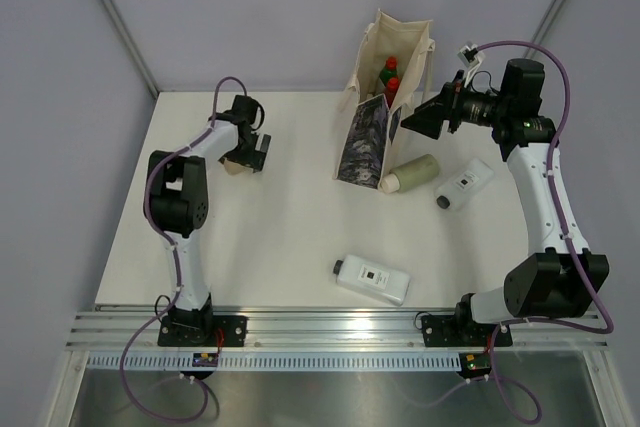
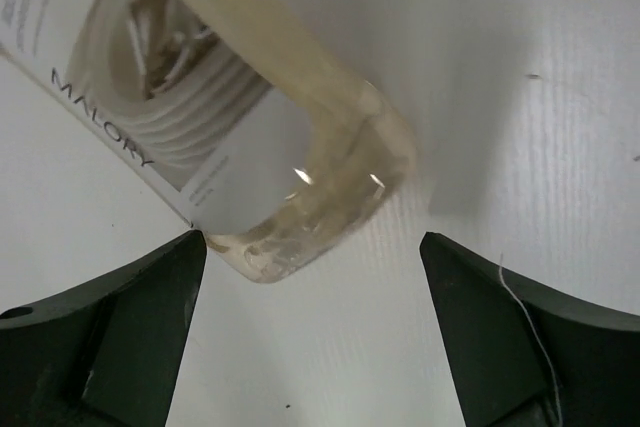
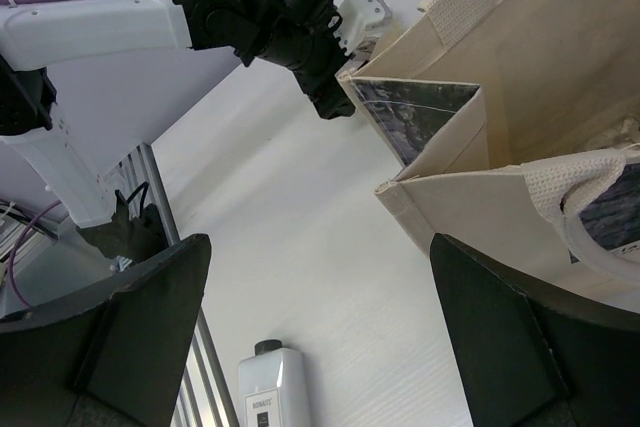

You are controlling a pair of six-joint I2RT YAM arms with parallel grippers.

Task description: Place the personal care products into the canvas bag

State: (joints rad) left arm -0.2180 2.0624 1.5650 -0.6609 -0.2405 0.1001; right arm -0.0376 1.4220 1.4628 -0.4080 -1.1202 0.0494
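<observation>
The cream canvas bag stands open at the back centre, its dark picture panel facing front. Two red-capped bottles stand inside it. A pale green cylinder lies at the bag's foot. One flat white bottle lies to its right, and another lies near the front. My left gripper is open over a peach translucent bottle lying on the table, whose base is between the jaws. My right gripper is open and empty beside the bag's right side.
The white table ends at an aluminium rail in front. Grey walls close the back and sides. The right wrist view shows the near white bottle and the left arm.
</observation>
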